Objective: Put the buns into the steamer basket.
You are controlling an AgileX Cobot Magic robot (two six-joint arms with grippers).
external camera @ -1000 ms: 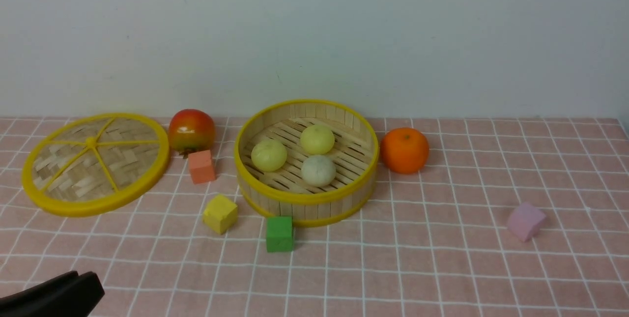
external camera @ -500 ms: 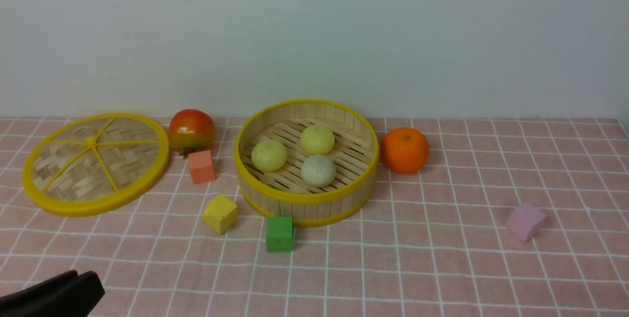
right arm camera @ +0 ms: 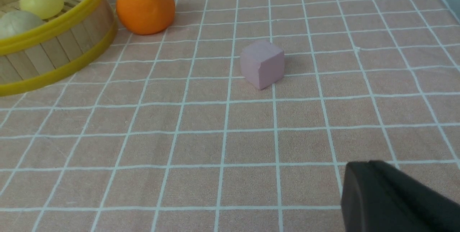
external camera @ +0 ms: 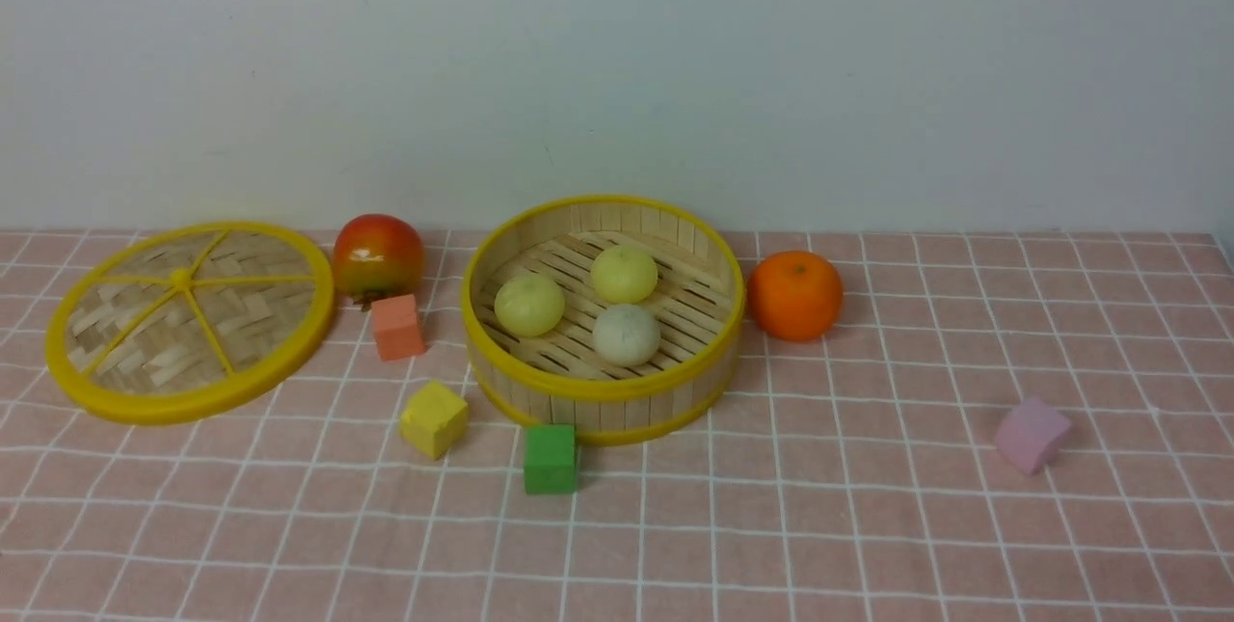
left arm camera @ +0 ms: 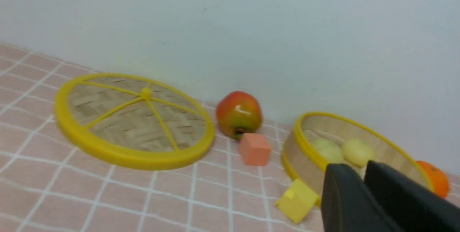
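Now that the left gripper (left arm camera: 363, 171) has drawn back out of the front view, where its dark tip showed at the lower left a moment ago, its jaws stand nearly together on nothing. The right gripper (right arm camera: 363, 174) is closed and empty too. All three buns (external camera: 593, 302) lie inside the steamer basket (external camera: 603, 386), so the task looks finished.

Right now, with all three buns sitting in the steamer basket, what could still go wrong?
1. The green cube looks to touch the steamer basket, with the yellow cube close by; knocking either could shift the basket.
2. The buns lie loose on the slats, so a jolt may roll them together.
3. The left pincer hangs well above the basket's rim but might clip it if it swings down that way.
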